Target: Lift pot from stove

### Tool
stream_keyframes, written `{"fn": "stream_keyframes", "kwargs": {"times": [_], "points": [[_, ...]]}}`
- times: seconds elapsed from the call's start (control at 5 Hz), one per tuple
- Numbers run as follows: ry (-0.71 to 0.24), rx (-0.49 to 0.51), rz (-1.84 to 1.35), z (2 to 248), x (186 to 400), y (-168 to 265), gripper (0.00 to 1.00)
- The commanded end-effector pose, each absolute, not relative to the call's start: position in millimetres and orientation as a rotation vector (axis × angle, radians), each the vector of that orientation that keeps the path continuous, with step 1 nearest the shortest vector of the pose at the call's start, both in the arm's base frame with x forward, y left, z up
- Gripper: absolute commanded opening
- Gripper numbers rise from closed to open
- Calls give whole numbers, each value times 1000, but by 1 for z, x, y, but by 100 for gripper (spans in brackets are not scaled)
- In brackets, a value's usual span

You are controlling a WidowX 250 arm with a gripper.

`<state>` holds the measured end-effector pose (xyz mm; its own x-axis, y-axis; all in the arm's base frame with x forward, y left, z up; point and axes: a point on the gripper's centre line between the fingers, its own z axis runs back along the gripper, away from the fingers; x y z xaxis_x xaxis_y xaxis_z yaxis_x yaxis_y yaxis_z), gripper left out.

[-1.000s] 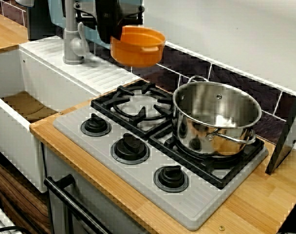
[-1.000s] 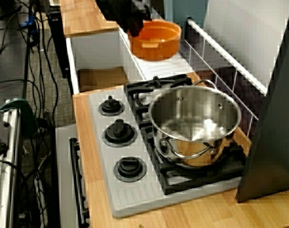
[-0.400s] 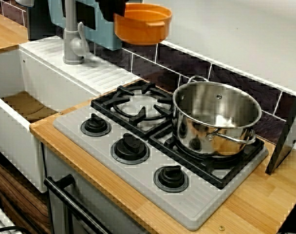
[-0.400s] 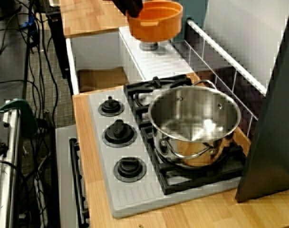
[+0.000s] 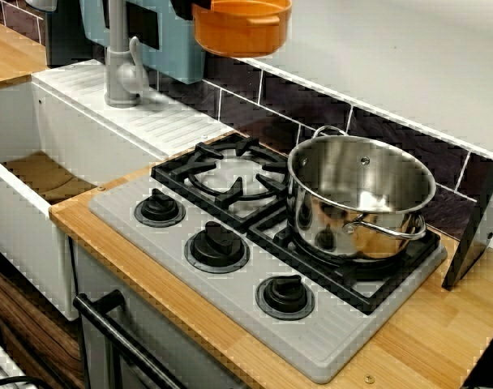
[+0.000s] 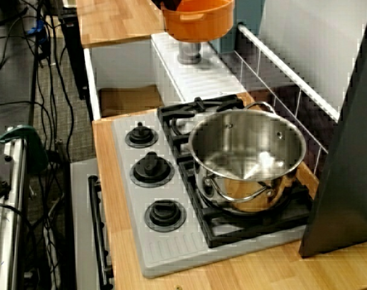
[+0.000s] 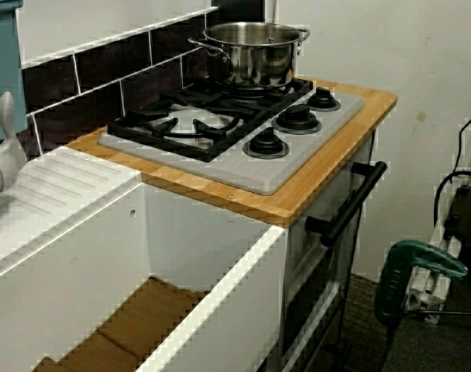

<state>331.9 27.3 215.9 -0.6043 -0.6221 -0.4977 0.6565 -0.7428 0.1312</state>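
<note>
The small orange pot [image 5: 242, 26] hangs high in the air at the top edge of the front view, over the stove's left burner. In the view along the counter the pot [image 6: 199, 19] floats above the faucet base. My gripper [image 5: 191, 10] is black and mostly cut off by the frame; it is shut on the pot's left rim. In the view along the counter only a dark bit of the gripper [image 6: 171, 5] shows. The stove's left burner grate [image 5: 230, 174] stands bare. The low view from the sink shows the stove [image 7: 243, 174] but neither the pot nor the gripper.
A large steel pot [image 5: 360, 198] sits on the right burner. Left of the stove are a grey faucet [image 5: 121, 65], a white ribbed drainboard [image 5: 149, 113] and a deep sink [image 5: 36, 174]. A dark panel [image 5: 477, 219] leans at the right. A tiled wall [image 5: 311, 113] runs behind.
The pot has risen with the gripper from well above the stove's left burner to the top edge of both views, shifting slightly right. Everything on the stove has stayed put.
</note>
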Motion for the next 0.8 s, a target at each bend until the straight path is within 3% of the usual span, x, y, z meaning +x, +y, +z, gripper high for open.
{"fn": "stream_keyframes", "kwargs": {"times": [0.0, 0.6], "points": [[39, 781, -2274, 247, 328, 30, 0], [36, 784, -2271, 252, 327, 30, 0]]}}
